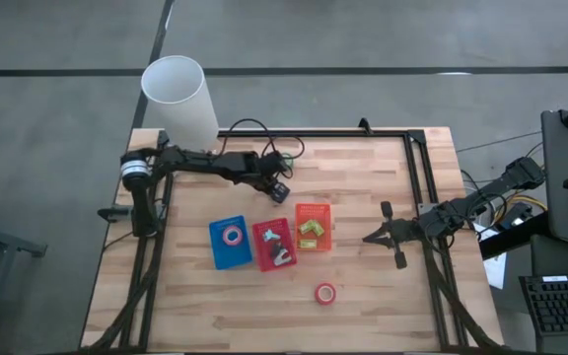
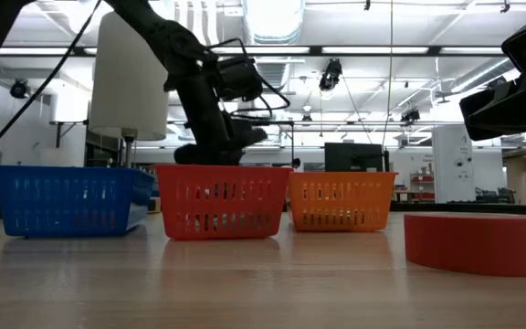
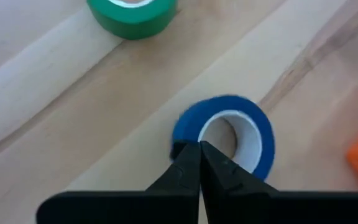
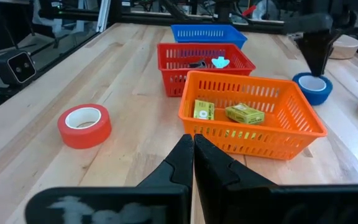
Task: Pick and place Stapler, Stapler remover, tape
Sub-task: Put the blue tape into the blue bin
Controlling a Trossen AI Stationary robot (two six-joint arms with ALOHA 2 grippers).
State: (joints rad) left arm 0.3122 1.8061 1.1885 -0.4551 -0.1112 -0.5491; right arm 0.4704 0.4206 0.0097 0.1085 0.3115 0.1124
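Observation:
A blue tape roll (image 3: 229, 134) lies flat on the table, also seen in the right wrist view (image 4: 312, 87). My left gripper (image 3: 199, 146) stands over it pointing down, fingers shut, tips at the roll's wall on one side. A green tape roll (image 3: 132, 15) lies flat close by. A red tape roll (image 1: 325, 293) rests flat near the table's near edge, and a pinkish one (image 1: 232, 235) lies in the blue basket (image 1: 215, 258). My right gripper (image 4: 192, 140) is shut and waits at the table's right side (image 1: 378, 237). My left gripper comes at the blue roll from above, with its shut fingertips (image 3: 188, 155) at the roll's wall (image 3: 182, 130). The fingers themselves cover that spot, so I cannot tell whether they touch the roll. The roll lies flat on the table.
Three baskets stand in a row mid-table: blue, red (image 1: 261, 258) with small tools inside, and orange (image 1: 314, 210) with yellow-green blocks (image 4: 244, 114). A tall white cylinder (image 1: 178, 99) stands at the far left corner. A black frame rail runs along the far edge.

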